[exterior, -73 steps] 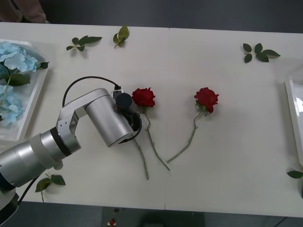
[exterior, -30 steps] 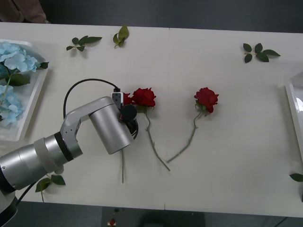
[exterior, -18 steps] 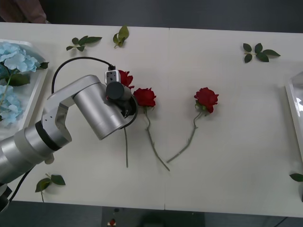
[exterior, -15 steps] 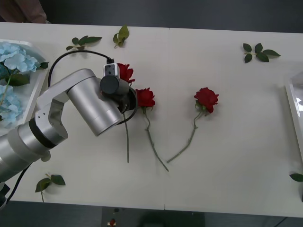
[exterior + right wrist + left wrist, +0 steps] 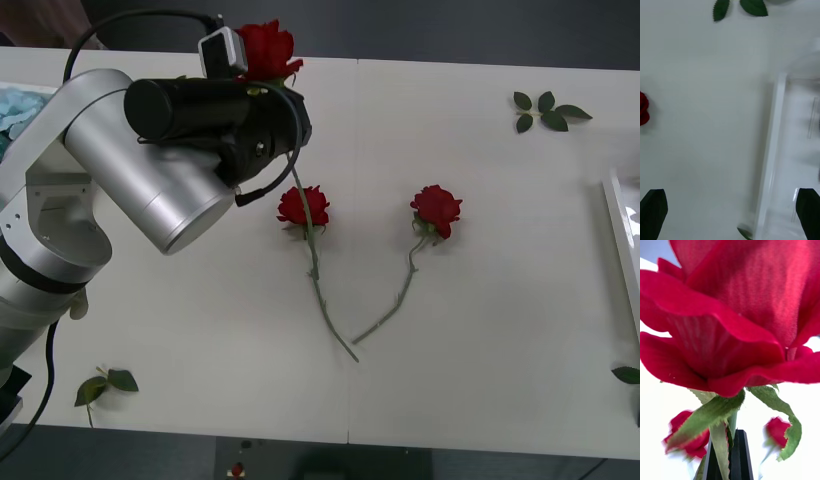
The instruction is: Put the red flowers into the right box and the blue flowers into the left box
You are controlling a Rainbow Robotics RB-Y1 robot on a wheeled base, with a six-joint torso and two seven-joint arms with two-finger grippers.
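The left hand (image 5: pixel 268 95) is raised above the far-left part of the white table (image 5: pixel 480 300) and is clenched on the thin green stem of a deep-red artificial rose (image 5: pixel 268 48), just under the bloom. In the left wrist view the black fingers (image 5: pixel 735 457) are pressed together around the stem below the green sepals, with the red bloom (image 5: pixel 737 315) directly above them. The stem (image 5: pixel 300 195) hangs free below the grip.

Two more deep-red roses lie on the table: one near the centre (image 5: pixel 303 206) and one to its right (image 5: pixel 436 210), their stem ends meeting near the front edge. The right box, a shallow white translucent plastic tray (image 5: pixel 622 250), sits at the table's right edge, well apart from the held rose. The right hand (image 5: pixel 730 213) hovers released over that tray's raised rim (image 5: pixel 771 150).

Handling judgement: the rose appears light, with soft fabric petals that crush easily and a thin, flexible stem likely to swing during transfer. Grip the stem close under the bloom, as here, for control; avoid clamping the petals. The long reach to the right box may call for a handover between the hands.
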